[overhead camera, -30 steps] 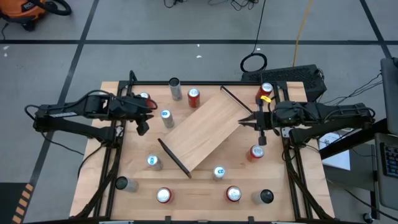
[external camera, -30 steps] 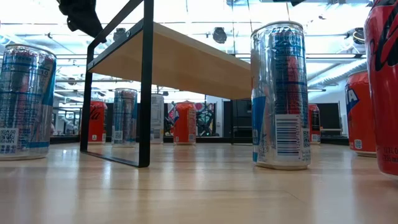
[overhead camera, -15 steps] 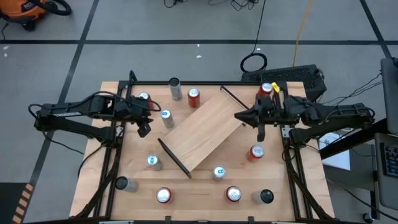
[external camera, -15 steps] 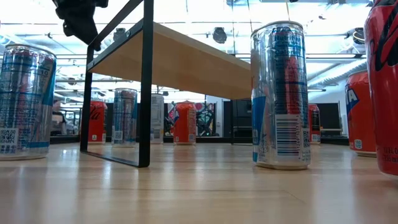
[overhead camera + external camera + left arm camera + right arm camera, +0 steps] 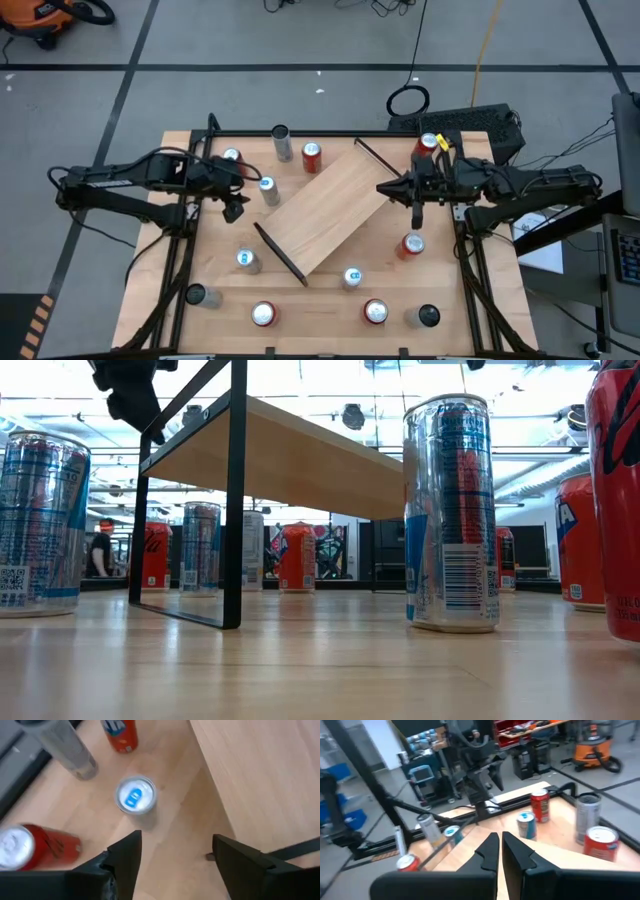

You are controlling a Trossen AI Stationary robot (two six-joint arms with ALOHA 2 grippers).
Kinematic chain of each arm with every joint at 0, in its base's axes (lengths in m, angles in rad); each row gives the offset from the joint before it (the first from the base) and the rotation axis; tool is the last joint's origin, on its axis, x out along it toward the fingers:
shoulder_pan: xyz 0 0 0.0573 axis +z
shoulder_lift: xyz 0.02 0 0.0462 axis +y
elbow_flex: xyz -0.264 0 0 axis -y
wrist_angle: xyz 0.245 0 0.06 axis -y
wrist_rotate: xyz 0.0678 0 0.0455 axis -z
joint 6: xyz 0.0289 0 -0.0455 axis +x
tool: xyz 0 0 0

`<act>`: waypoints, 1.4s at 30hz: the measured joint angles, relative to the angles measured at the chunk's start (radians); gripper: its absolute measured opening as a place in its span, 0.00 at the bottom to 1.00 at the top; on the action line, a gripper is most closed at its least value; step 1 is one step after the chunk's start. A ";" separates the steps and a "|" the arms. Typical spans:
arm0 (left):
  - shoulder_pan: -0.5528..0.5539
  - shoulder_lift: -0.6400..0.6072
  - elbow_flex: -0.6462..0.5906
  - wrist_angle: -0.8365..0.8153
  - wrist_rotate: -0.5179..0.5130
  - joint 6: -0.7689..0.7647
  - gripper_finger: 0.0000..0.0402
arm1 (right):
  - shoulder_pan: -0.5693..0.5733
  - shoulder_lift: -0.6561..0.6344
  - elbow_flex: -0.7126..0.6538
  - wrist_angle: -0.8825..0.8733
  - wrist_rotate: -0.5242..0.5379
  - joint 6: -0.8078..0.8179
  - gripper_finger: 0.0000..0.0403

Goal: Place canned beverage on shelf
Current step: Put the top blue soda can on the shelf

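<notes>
The shelf [image 5: 325,215], a light-wood board on black end brackets, stands slantwise in the middle of the table; the low view shows the shelf [image 5: 290,455] raised on its bracket. Cans stand on the table around it. My left gripper [image 5: 239,198] hovers open above the table, left of the shelf. A silver can with a blue tab [image 5: 135,797] stands just ahead of the left gripper [image 5: 175,845], apart from the fingers. My right gripper [image 5: 383,187] is shut on nothing. The right gripper [image 5: 500,842] points level over the shelf's right end.
Several more cans stand upright: a silver can [image 5: 281,142] and red cans [image 5: 311,156] at the far side, a red can [image 5: 412,244] under the right arm, and others [image 5: 263,314] along the near edge. A person [image 5: 100,550] stands in the room beyond.
My right gripper has rolled about its own axis and tipped up from slanting down to level, its shut tips now a little farther over the shelf's right end. The cans and the shelf have stayed in place.
</notes>
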 joint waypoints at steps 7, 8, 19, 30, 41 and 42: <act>0.018 0.040 0.000 0.093 -0.067 0.055 0.62 | -0.003 0.009 0.000 0.023 0.085 0.046 0.00; 0.025 0.048 0.000 0.116 -0.056 0.057 0.62 | -0.003 0.009 0.000 0.030 0.085 0.054 0.00; 0.123 0.128 0.000 0.173 0.049 0.136 0.62 | -0.003 0.010 0.000 0.038 0.109 0.235 0.00; 0.266 0.126 0.000 0.209 0.096 0.089 0.62 | -0.003 0.020 0.000 0.038 0.104 0.236 0.00; 0.295 0.126 0.000 0.205 0.144 -0.116 0.62 | -0.018 0.005 0.000 0.018 0.102 0.186 0.00; 0.295 0.126 0.000 0.205 0.144 -0.148 0.62 | -0.022 0.005 0.000 0.009 0.102 0.184 0.00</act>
